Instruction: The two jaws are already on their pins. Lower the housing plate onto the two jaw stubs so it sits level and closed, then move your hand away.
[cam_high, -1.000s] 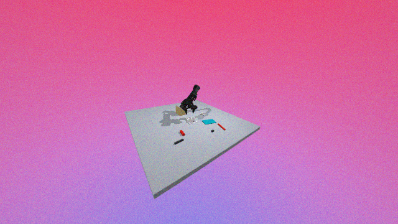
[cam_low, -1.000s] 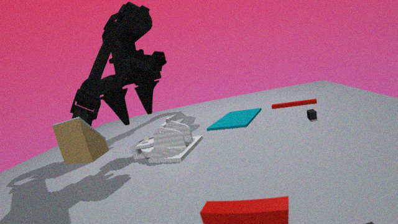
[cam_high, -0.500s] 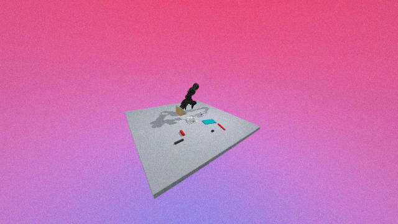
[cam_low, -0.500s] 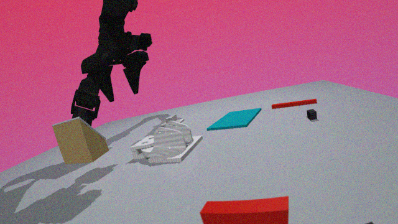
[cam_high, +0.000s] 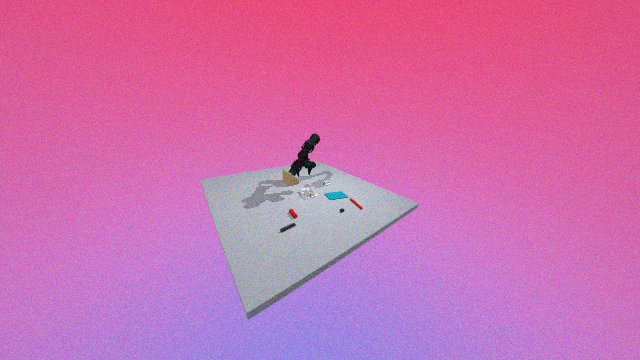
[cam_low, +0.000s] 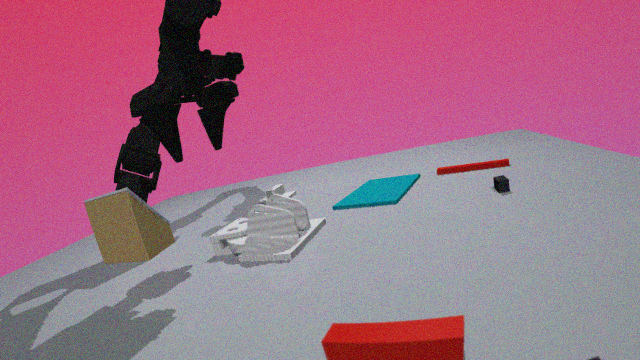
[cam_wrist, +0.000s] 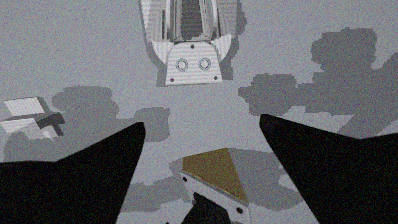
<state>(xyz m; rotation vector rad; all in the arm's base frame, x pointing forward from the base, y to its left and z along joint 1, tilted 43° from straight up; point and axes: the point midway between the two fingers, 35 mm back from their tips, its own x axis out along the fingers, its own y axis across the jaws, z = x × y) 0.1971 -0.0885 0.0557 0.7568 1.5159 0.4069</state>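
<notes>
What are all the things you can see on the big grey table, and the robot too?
white assembly with housing plate: one, white, near the tan block
small white piece: one, white, off to one side of the assembly
tan block: one, tan, by the arm's foot
flat plate: one, teal, between assembly and thin bar
thin bar: one, red, past the teal plate
small cube: one, black, near the thin bar
short block: one, red, near the dark bar
dark bar: one, black
robot arm: one, black
gripper: one, black, open above the table
</notes>
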